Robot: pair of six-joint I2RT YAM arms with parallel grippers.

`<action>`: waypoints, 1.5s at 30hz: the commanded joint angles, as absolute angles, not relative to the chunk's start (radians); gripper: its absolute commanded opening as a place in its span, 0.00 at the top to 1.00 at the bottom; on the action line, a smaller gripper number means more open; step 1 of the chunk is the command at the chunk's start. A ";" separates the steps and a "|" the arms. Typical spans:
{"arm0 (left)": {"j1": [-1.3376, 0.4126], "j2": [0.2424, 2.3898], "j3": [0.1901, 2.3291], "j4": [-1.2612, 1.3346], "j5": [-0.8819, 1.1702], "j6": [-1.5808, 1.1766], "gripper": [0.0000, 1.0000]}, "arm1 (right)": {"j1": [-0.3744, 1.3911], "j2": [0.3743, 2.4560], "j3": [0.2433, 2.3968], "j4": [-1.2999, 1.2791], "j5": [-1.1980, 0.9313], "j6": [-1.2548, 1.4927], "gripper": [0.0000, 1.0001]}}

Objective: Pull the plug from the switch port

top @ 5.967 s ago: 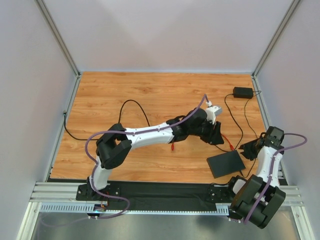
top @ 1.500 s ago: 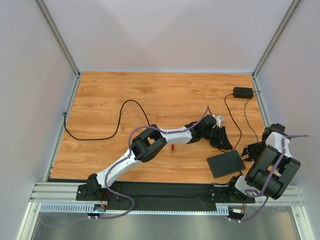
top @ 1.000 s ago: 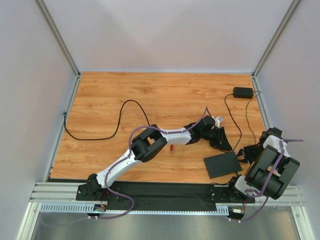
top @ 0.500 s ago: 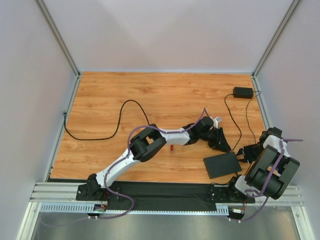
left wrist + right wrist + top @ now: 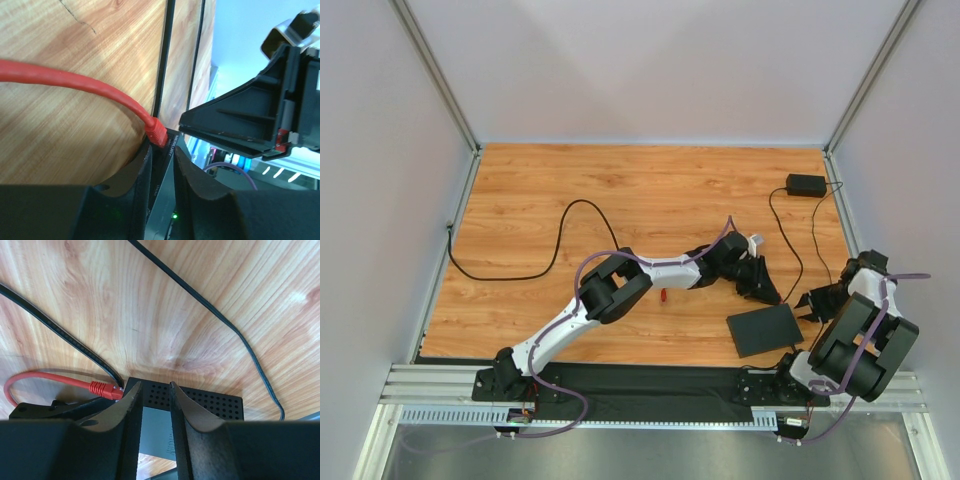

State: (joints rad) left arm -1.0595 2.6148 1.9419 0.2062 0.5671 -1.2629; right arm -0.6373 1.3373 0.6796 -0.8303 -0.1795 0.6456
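The switch [image 5: 765,330] is a thin flat black box lying near the table's right front. A red plug [image 5: 157,132] on a red cable [image 5: 75,82] sits in the port on its edge, and it also shows in the right wrist view as the plug [image 5: 102,388]. My left gripper [image 5: 160,147] straddles the switch's edge [image 5: 161,172] with a narrow gap between its jaws, and the plug lies just beyond its tips. My right gripper [image 5: 154,386] is slightly open at the switch's perforated side [image 5: 200,400]. From above, the left gripper [image 5: 767,292] hides the plug.
A small black adapter brick [image 5: 806,185] lies at the back right, and its thin cable [image 5: 790,250] runs down to the switch. A long black cable [image 5: 570,215] loops across the left half. Frame posts and white walls enclose the table. The right gripper's body [image 5: 250,120] looms close in the left wrist view.
The right gripper has shifted slightly down beside the switch. The left arm has come down and turned; the switch has hardly moved.
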 commanded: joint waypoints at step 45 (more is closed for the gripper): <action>-0.779 1.948 1.284 0.256 0.509 -0.834 0.44 | 0.225 1.066 0.609 -1.141 0.052 0.910 0.29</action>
State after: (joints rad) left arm -0.7837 1.9568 1.2827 0.1837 0.4732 -0.8318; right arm 0.2165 1.0748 0.6281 -1.1915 0.0433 0.8341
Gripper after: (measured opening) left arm 0.562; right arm 0.711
